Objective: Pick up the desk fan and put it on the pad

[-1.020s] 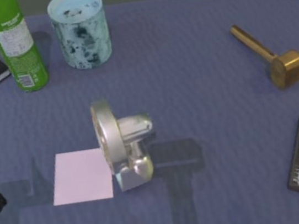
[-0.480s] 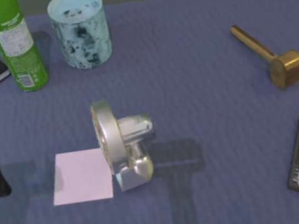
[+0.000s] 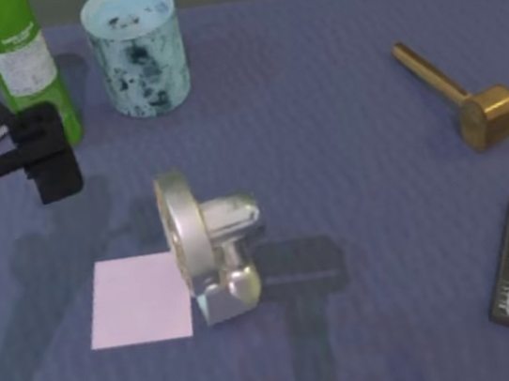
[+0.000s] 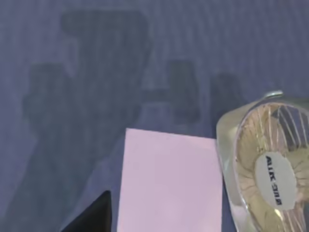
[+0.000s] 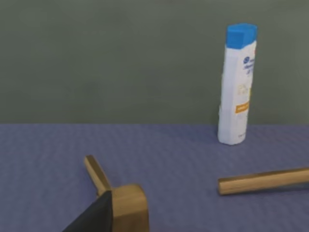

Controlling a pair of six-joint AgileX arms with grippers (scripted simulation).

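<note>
Just beside the right edge of the flat pale pink square pad (image 3: pixel 139 299) stood the shiny silver metal desk fan (image 3: pixel 208 247), while the empty left gripper (image 3: pixel 41 154), jaw width unclear, hovered beyond the pad, best descending squarely over the fan's stubby rear cylinder

The top view looks down at a slant on the table (image 3: pixel 333 75) from well above. The left wrist view looks down from close range, sharing the pad (image 4: pixel 169 183) and desk fan (image 4: pixel 265 169). The right wrist view looks low and level across the table, sharing the brass hammer (image 5: pixel 120 203).
</note>
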